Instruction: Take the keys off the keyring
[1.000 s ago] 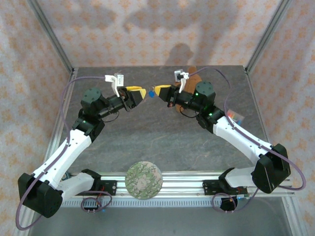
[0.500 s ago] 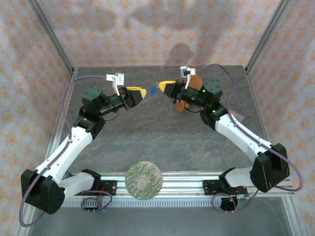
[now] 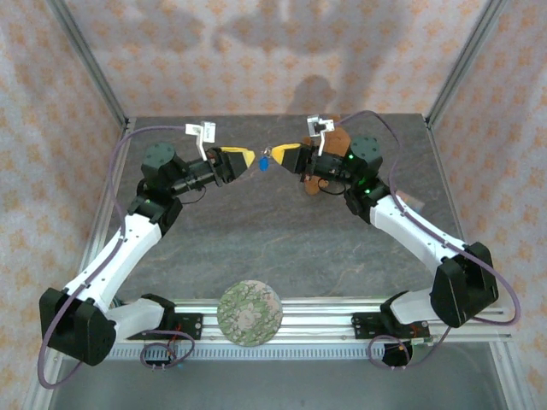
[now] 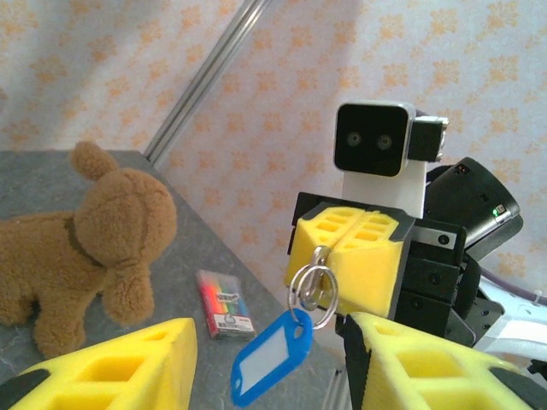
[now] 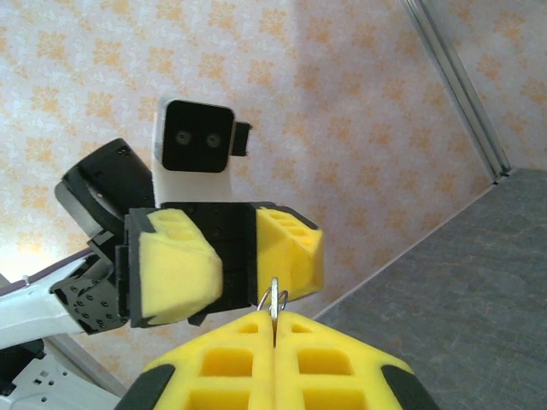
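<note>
Clamped edgewise in the seam between the pressed-together yellow pads of the right gripper [image 5: 275, 329]: the keyring [image 4: 312, 286], a cluster of small metal loops. Hanging from those loops, tilted: a blue key tag [image 4: 269, 354] with a pale label window. Facing it tip to tip, near but apart: the left gripper [image 3: 242, 160], released, pads spread and grasping nothing. From the left wrist, tag framed between the two spread pads. Both grippers held over the far middle of the grey table [image 3: 256, 239]. Behind the right arm, on the table: a brown teddy bear [image 4: 85, 248]. Near the bear, toward the right wall: a small pack of coloured pens or crayons [image 4: 224, 314]. At the near rail, between the arm bases: a round patterned disc [image 3: 249, 312].
</note>
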